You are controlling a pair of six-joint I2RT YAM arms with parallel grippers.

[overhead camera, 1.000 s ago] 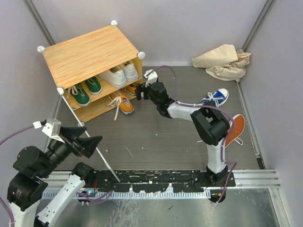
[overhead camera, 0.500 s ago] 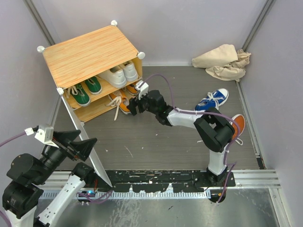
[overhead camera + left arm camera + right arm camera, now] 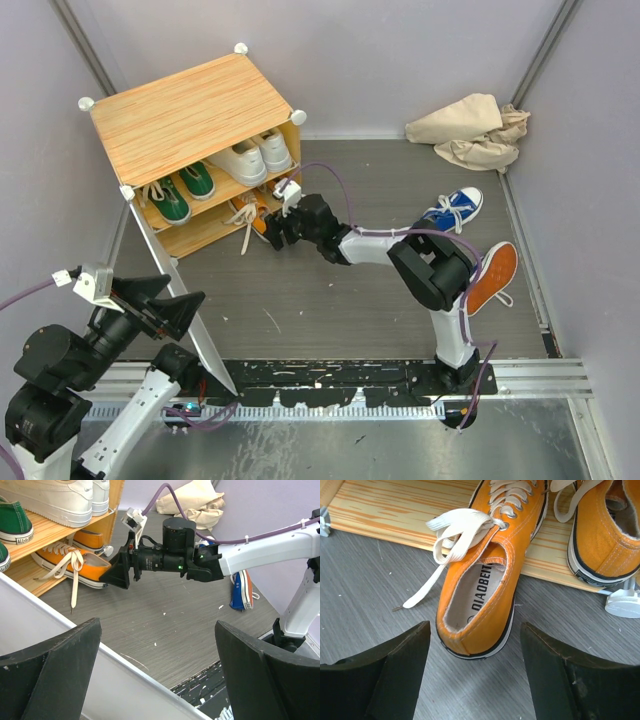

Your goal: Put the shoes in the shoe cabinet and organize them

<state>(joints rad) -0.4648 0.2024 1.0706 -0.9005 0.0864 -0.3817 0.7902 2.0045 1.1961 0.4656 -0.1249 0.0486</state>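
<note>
Right pincer (image 3: 111, 573): released and holding nothing. Its jaws are spread just behind the heel of the nearer orange shoe (image 3: 480, 595), lined up, I judge, to clasp that heel or nudge it inward.
Nearer orange shoe: toe on the lower shelf (image 3: 380, 510), heel hanging out over the tabletop (image 3: 380, 590), one lace trailing. It is not yet fully in.
Left pincer (image 3: 157, 625): released and empty, above the edge of the swung-out door (image 3: 200, 342). I cannot tell whether it touches; it is perhaps there to hold the door clear.
Shoe cabinet (image 3: 190, 110): back left, its open side toward the arms.
Green shoes (image 3: 170, 202): two, side by side at the left of the upper shelf (image 3: 52, 535).
White shoes (image 3: 250, 155): two, just beside the green pair.
Orange, counted: two. The second orange shoe (image 3: 600, 535) sits deeper on the lower shelf, and a stray blue shoe (image 3: 492, 278) lies tipped near the right arm.
Blue shoes (image 3: 458, 207): two, on the tabletop at right.
Cloth bundle (image 3: 470, 130): one, in the back right corner.
Left to stow: seemingly the two blue shoes.
</note>
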